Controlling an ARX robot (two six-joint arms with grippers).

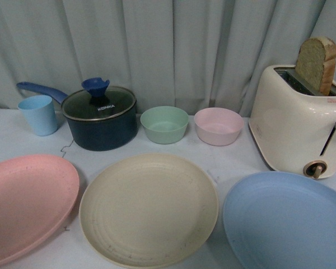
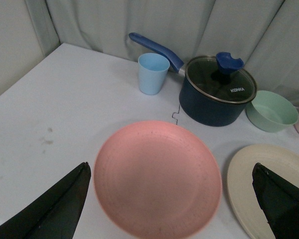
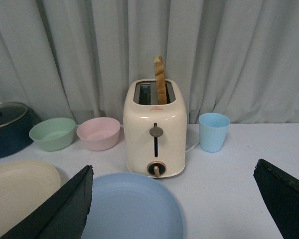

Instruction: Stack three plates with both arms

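Three plates lie side by side on the white table near its front edge: the pink plate [image 1: 25, 204] at the left, the cream plate [image 1: 148, 207] in the middle, the light blue plate [image 1: 288, 221] at the right. None touches another. Neither arm shows in the front view. My left gripper [image 2: 172, 199] is open and empty, its black fingers either side of the pink plate [image 2: 157, 177], above it; the cream plate [image 2: 249, 184] is beside it. My right gripper [image 3: 172, 199] is open and empty above the light blue plate [image 3: 129, 209]; the cream plate [image 3: 20, 191] shows there too.
Behind the plates stand a light blue cup [image 1: 39, 115], a dark blue lidded pot [image 1: 99, 117] with a long handle, a small green bowl [image 1: 164, 124] and a small pink bowl [image 1: 218, 125]. A cream toaster [image 1: 299, 126] holding bread stands back right; another blue cup [image 3: 213, 131] beside it.
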